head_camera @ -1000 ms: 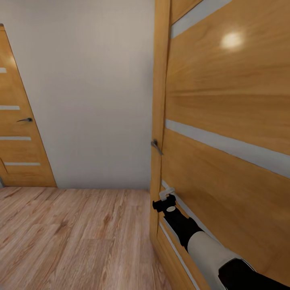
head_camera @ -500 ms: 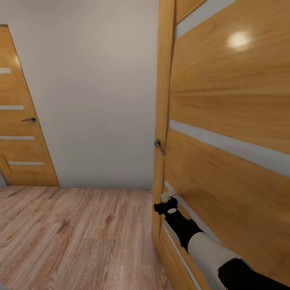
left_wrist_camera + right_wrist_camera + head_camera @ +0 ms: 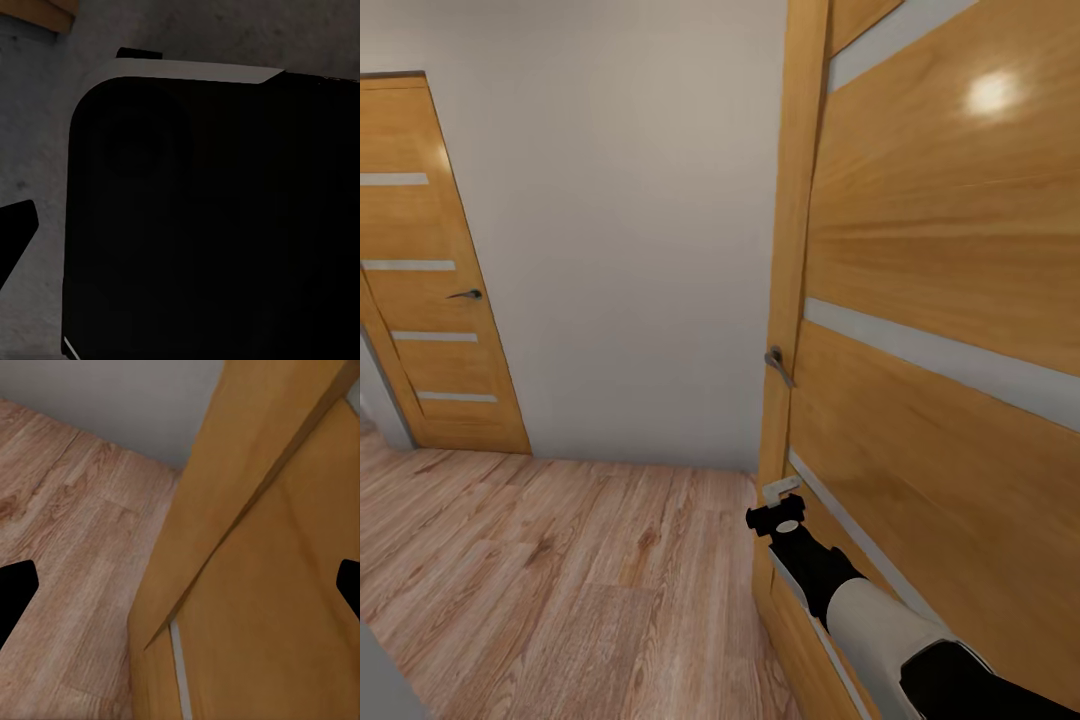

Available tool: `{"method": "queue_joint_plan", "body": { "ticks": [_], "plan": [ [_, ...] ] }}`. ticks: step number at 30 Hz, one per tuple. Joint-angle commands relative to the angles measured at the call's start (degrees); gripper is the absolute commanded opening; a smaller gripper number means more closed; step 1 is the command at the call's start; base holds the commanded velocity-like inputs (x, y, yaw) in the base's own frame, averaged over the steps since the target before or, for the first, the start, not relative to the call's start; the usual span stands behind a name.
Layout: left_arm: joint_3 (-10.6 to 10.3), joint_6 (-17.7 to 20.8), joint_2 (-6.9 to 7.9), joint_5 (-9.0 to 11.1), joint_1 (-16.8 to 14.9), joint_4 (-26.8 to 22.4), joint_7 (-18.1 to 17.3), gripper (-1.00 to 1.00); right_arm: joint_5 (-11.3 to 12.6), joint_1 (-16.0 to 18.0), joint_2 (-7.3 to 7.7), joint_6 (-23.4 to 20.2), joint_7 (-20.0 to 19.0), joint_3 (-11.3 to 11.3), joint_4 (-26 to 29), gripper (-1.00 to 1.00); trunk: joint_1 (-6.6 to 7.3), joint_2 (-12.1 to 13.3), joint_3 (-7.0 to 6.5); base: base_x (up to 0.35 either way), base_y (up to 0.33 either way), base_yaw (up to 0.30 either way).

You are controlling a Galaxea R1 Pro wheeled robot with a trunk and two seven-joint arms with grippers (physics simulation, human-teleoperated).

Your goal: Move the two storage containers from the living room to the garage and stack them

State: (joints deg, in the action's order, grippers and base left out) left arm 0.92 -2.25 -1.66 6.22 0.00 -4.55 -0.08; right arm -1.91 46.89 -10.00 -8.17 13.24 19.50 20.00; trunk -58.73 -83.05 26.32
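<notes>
- The right gripper point(image 3: 781, 492) reaches forward, right against the open wooden door point(image 3: 940, 300); in the right wrist view its dark fingertips point(image 3: 16, 592) sit at opposite edges, spread wide, with nothing between them but door and flooring.
- That door blocks the way on the right: honey-coloured veneer, pale horizontal strips, a metal lever handle point(image 3: 779, 365) on its edge.
- Beyond it stands a plain white wall point(image 3: 620, 230) and, further left, a second matching door point(image 3: 435, 270) (shut, with its own small handle).
- The wood-plank floor point(image 3: 560, 590) is light, grained, laid in long boards.
- In the left wrist view a dark rounded body point(image 3: 210, 217) with a pale rim hangs over grey speckled ground; how the left fingers stand I cannot tell.
</notes>
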Motion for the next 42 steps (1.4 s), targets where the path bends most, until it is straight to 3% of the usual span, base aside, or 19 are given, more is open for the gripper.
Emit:
{"method": "queue_joint_plan", "body": {
  "ticks": [1, 42],
  "plan": [
    [0.04, -0.12, -0.01, 0.55, 0.00, -0.02, -0.01, 1.00, -0.20, 0.04, 0.00, -0.43, 0.38, 0.30, 0.05, 1.00, 0.00, -0.03, 0.06, 0.000, 0.000, 0.012],
    [0.13, -0.12, -0.01, 0.64, 0.00, -0.02, -0.01, 1.00, -0.17, 0.04, 0.00, -0.33, 2.05, 0.36, -0.04, 1.00, 0.00, -0.03, 0.06, 0.000, -0.023, 0.001]
  ]
}}
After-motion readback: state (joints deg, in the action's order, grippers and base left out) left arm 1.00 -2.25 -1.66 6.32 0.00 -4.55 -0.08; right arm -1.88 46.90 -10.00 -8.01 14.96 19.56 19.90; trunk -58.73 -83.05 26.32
